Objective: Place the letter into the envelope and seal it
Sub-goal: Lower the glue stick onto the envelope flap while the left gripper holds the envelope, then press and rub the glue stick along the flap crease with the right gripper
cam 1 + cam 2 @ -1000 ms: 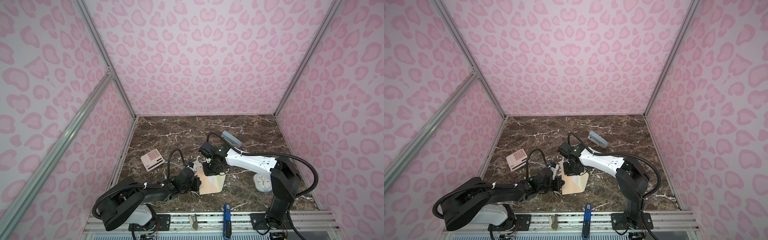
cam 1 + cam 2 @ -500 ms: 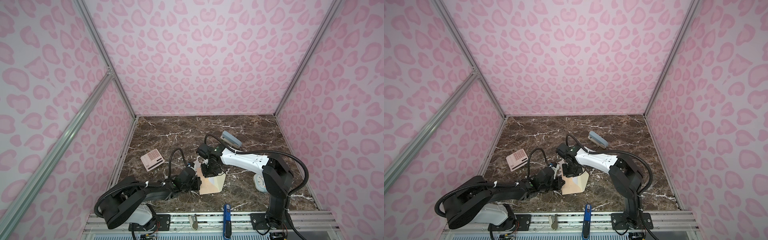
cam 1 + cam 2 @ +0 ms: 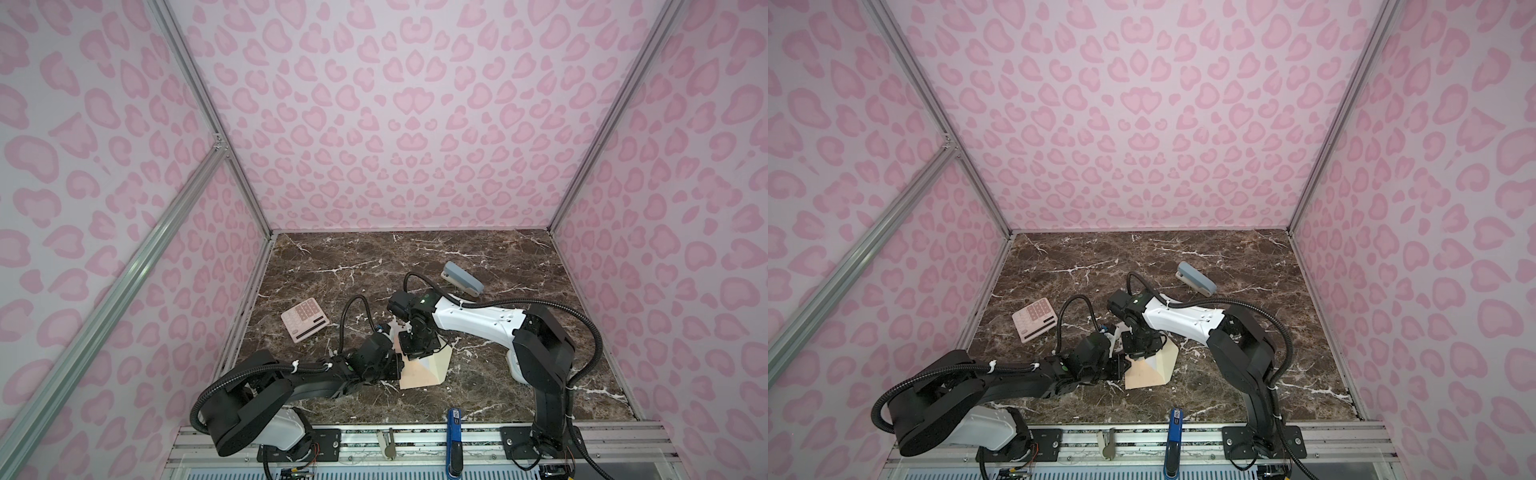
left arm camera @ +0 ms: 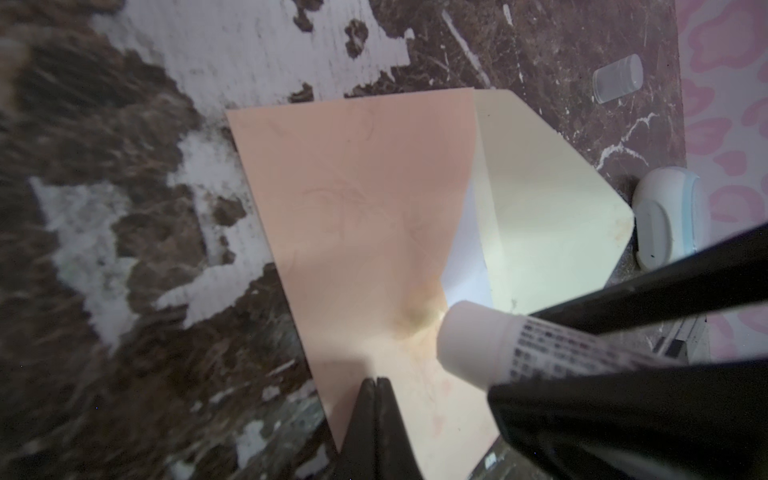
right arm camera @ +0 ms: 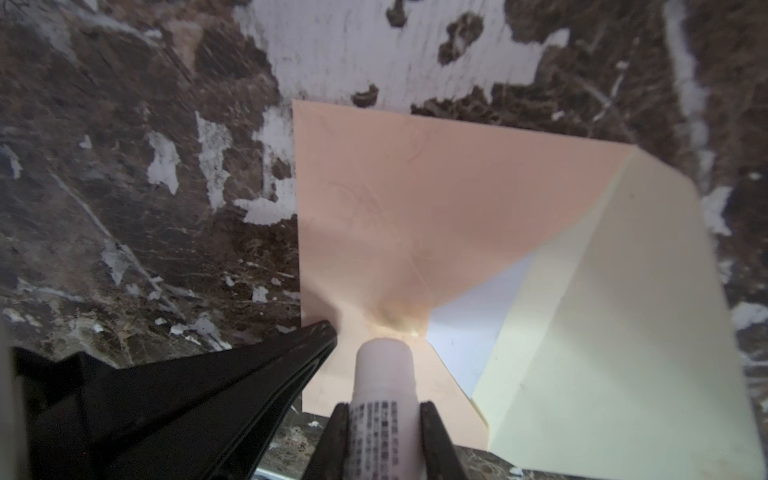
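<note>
The peach envelope (image 3: 417,376) (image 3: 1142,376) lies flat on the marble, its cream flap (image 4: 548,199) (image 5: 623,311) folded open. A sliver of the white letter (image 4: 469,257) (image 5: 473,324) shows inside the mouth. My right gripper (image 5: 384,409) (image 3: 417,353) is shut on a white glue stick (image 5: 384,374) (image 4: 478,345). The stick's tip is at a yellowish smear on the envelope by the mouth. My left gripper (image 4: 377,380) (image 3: 397,368) is shut, empty, with its tips on the envelope's left edge beside the stick.
A pink calculator (image 3: 305,320) lies to the left and a grey-blue stapler (image 3: 461,278) further back. In the left wrist view a white and blue rounded object (image 4: 665,216) sits by the flap tip, with a clear cap (image 4: 617,79) beyond. A blue tool (image 3: 454,419) lies on the front rail.
The right arm's elbow has swung left and nearer, now covering the white round object. The glue stick's end has shifted slightly nearer over the envelope. The left arm has held still.
</note>
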`<state>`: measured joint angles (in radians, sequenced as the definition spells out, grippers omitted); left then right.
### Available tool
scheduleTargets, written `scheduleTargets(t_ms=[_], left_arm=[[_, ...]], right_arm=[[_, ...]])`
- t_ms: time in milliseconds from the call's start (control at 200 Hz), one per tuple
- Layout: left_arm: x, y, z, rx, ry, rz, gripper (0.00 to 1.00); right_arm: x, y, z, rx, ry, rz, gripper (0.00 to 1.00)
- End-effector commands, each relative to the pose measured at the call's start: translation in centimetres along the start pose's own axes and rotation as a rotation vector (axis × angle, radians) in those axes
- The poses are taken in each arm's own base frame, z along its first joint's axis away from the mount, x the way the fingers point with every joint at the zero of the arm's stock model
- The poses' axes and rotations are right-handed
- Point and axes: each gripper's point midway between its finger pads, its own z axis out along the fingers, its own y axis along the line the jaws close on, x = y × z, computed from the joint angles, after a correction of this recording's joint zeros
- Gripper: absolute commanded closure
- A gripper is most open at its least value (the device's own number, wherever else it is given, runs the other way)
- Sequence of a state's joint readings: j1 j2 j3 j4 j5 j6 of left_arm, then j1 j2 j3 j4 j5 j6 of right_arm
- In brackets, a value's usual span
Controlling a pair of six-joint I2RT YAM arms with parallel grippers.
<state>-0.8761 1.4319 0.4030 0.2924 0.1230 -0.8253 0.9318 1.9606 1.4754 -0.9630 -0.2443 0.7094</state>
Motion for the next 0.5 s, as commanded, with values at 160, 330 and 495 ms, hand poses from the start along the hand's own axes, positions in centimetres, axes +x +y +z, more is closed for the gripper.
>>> scheduleTargets(t_ms=[160,330,495], left_arm=[[0.61,0.47,0.18,-0.013,0.024,-0.005,0.96],[0.74,0.53,0.19,-0.012,0.028,-0.006,0.96],[0.80,0.54,0.16,-0.010,0.029,-0.008,0.96]], right_arm=[[-0.05,-0.20,0.35,0.033,0.022,-0.012,0.92],[0.02,-0.22,0.55,0.036,0.027,-0.009,0.92],[-0.04,-0.44,0.66,0.043,0.030,-0.005,0.92]])
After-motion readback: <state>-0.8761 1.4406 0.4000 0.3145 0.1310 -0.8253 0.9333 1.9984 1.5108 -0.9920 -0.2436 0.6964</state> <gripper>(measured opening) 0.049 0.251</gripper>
